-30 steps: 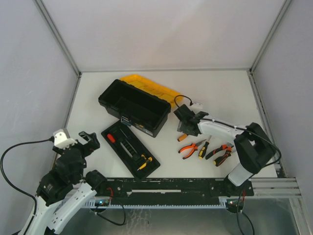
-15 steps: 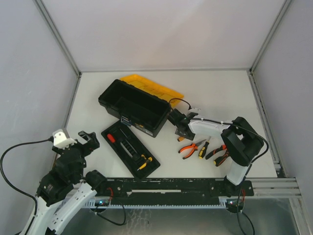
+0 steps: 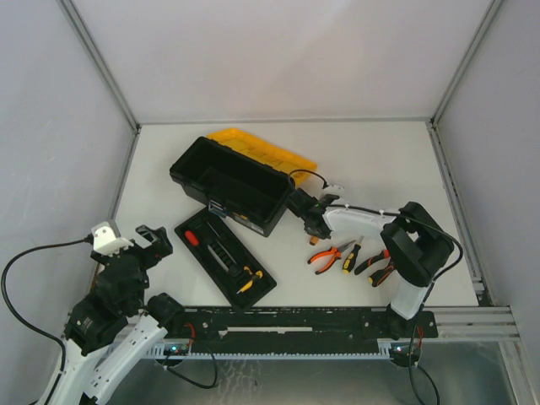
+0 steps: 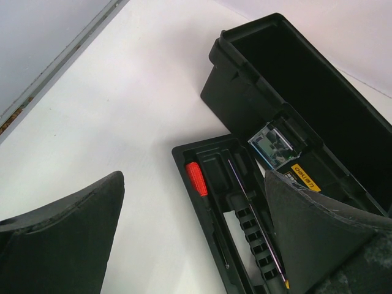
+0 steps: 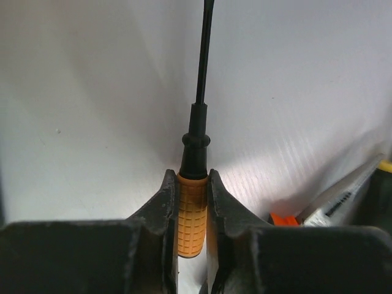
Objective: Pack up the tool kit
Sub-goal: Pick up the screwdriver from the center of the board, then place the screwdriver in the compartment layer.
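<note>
Right claw (image 5: 191,184) first: clamped snug on the orange-handled screwdriver (image 5: 195,138), both fingers (image 5: 162,208) pressed flat against the ribbed grip, black shaft pointing straight away over the white worktop (image 5: 92,92). From above, down low just off the right end of the black toolbox (image 3: 196,186), close to its corner but whether touching, impossible to tell. Just beside it on the near side, three loose tools lying close together: orange pliers (image 3: 325,256), then a yellow-and-black screwdriver (image 3: 349,257), then orange-and-black pliers (image 3: 380,263), all flat on the worktop and apart from the box.

On to the toolbox itself: out in the middle of the worktop, set at an angle, standing open, with the yellow lid (image 3: 266,152) thrown back behind it and the teal latch (image 4: 271,147) showing on the front wall. Inside, too dark to make anything out. Just in front, lying alongside, the black inner tray (image 3: 211,263), out of the box, carrying a red-handled screwdriver (image 3: 192,239) at its far-left end and yellow-handled pliers (image 3: 247,277) at its near-right end. In the tray's middle slots, slim dark pieces, too small to name.

And over at the near left, the left claw (image 3: 154,240): spread as wide as can be, gripping nothing, hovering above the worktop apart from the tray, pointed toward tray and box
</note>
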